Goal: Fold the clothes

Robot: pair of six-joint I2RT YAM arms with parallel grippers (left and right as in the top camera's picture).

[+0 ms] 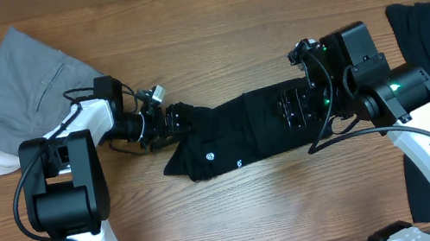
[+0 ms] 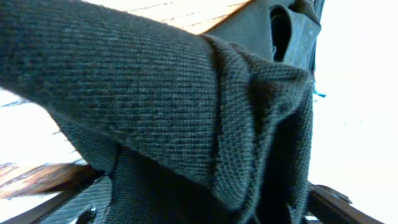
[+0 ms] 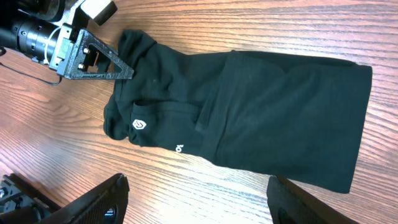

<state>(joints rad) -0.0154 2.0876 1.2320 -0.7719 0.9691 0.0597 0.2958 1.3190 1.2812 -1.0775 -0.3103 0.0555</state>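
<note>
Overhead, my left end effector (image 1: 173, 119) sits at the left end of the black T-shirt (image 1: 240, 138), fingers apart with cloth bunched between them. My right end effector (image 1: 292, 108) hangs over the shirt's right end, fingers spread and holding nothing. The shirt lies as a long strip mid-table (image 1: 226, 31), with a grey garment (image 1: 25, 82) far left.

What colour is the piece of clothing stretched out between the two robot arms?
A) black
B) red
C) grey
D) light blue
A: the black garment with small white logo marks lies between the arms, while the grey garment sits apart at the left end.
</note>
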